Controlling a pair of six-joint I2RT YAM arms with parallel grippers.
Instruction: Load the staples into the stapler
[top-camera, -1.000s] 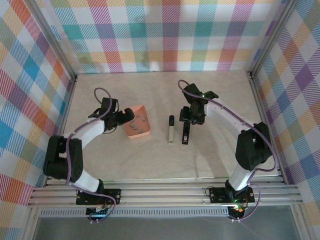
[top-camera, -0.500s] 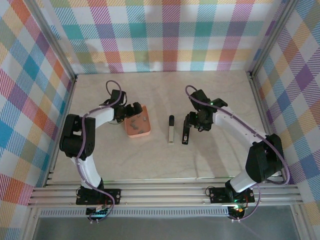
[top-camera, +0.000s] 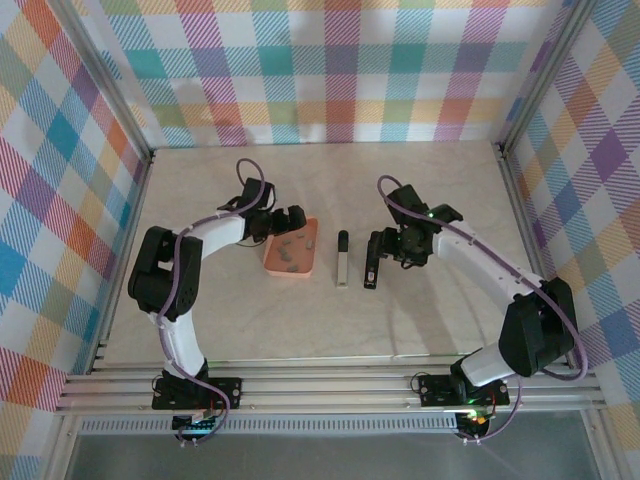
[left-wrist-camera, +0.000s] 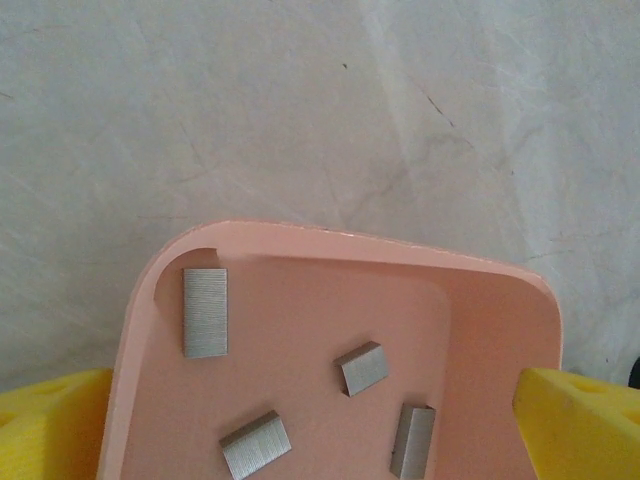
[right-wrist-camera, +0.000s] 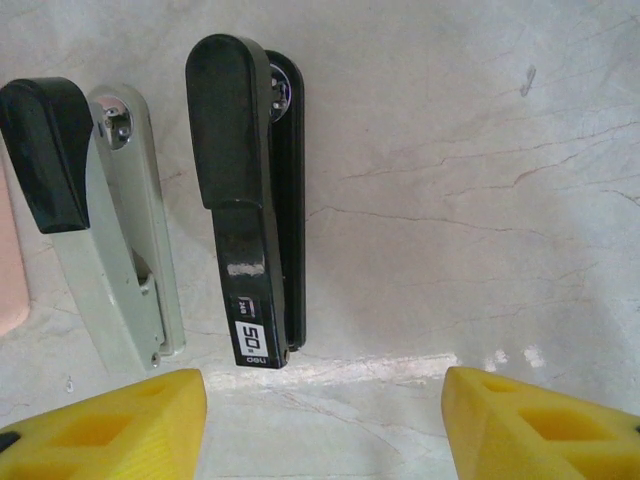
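Several grey staples (left-wrist-camera: 205, 312) lie loose in the salmon-pink tray (left-wrist-camera: 340, 238). My left gripper (left-wrist-camera: 315, 430) is open, and its yellow fingertips (left-wrist-camera: 50, 425) stand one on each side of the tray. From above, the left gripper (top-camera: 285, 222) is at the tray's (top-camera: 300, 264) far end. The black stapler (right-wrist-camera: 245, 200) lies shut on the table next to a grey stapler with a black top (right-wrist-camera: 110, 240). My right gripper (right-wrist-camera: 325, 420) is open, just short of the black stapler's end, with nothing between its fingers. In the top view it (top-camera: 388, 245) sits right of the black stapler (top-camera: 371, 266).
The two staplers lie side by side mid-table, the grey one (top-camera: 342, 262) between the tray and the black one. Aluminium rails and checked walls close in the table on the left, right and back.
My left gripper swung right over the tray. The tray slid right and turned towards the grey stapler. My right gripper drew back a little to the right of the black stapler.
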